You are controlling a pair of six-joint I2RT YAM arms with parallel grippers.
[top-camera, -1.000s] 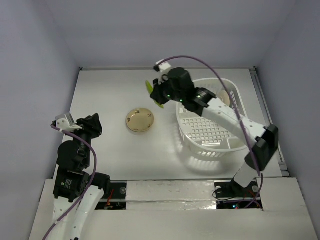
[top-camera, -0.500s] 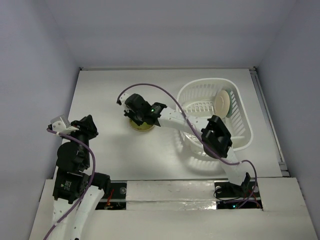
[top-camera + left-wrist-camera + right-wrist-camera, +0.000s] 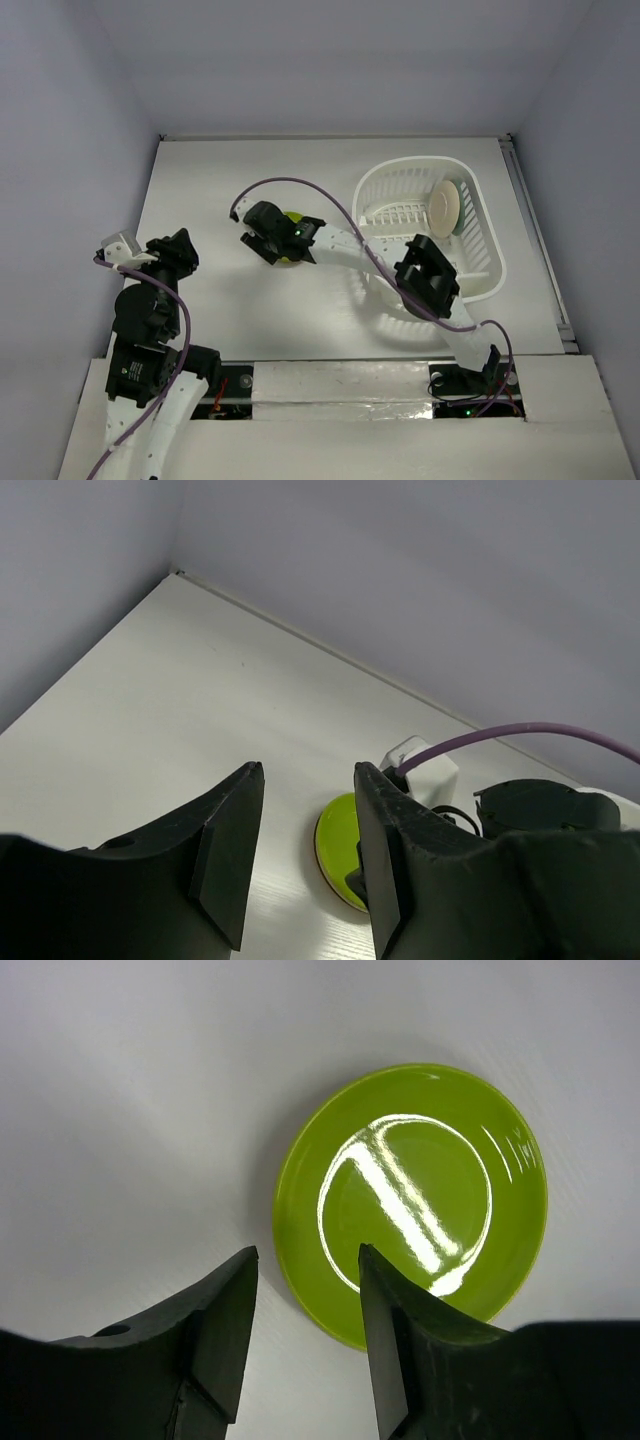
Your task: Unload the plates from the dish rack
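Note:
A lime green plate [image 3: 410,1200] lies flat on the table, stacked on the amber plate [image 3: 284,263], whose orange edge peeks out beneath it [image 3: 322,868]. My right gripper [image 3: 305,1260] is open just above the lime plate's near rim, holding nothing; from above it hangs over the stack [image 3: 270,245]. The white dish rack [image 3: 415,162] at the right holds a cream plate [image 3: 443,207] standing on edge, with a teal plate [image 3: 458,222] behind it. At the left, my left gripper [image 3: 305,770] is open and empty, pointing towards the stack.
The right arm's forearm [image 3: 350,250] and elbow [image 3: 428,278] stretch across the rack's front rim. A purple cable [image 3: 300,185] loops over the stack. Walls close the table at the back and left.
My right arm swung left from above the rack with the lime plate, set it on the amber plate, and opened. My left gripper's jaws have stayed apart.

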